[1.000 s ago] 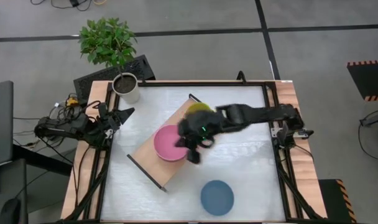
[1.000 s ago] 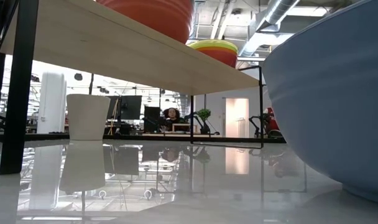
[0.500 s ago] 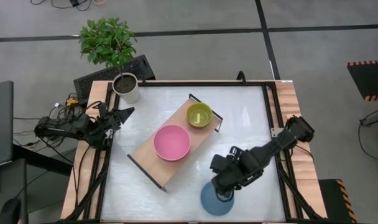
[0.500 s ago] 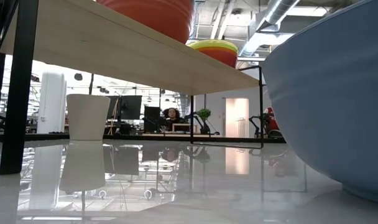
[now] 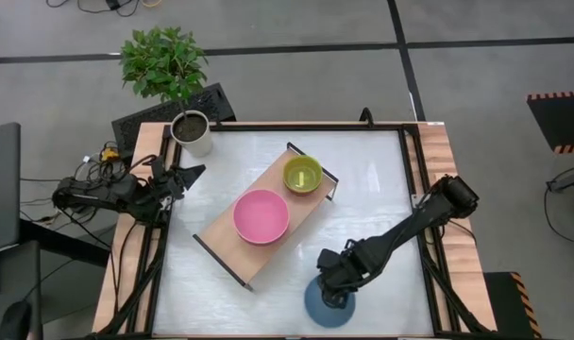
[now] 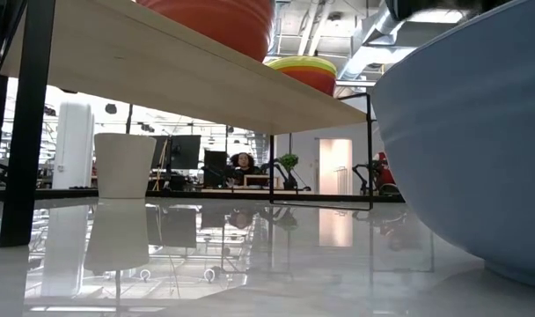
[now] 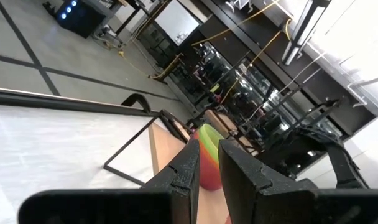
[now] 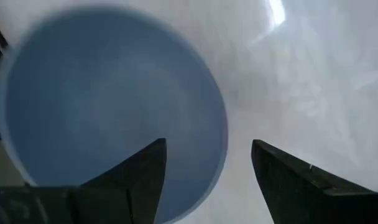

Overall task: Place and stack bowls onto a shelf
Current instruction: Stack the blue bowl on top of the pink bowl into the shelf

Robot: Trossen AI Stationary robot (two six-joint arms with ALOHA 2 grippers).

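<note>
Right gripper (image 5: 330,289) over the blue bowl's (image 5: 317,304) rim at lower centre of the worktop (image 5: 381,170), jaws apart, pink bowl (image 5: 261,215) and yellow-green bowl (image 5: 303,174) on the shelf (image 5: 226,236) mid-frame, left gripper (image 5: 188,174) at left edge, jaws together.

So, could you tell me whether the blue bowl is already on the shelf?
No, the blue bowl sits on the table in front of the shelf, with the open right gripper over its rim.
</note>
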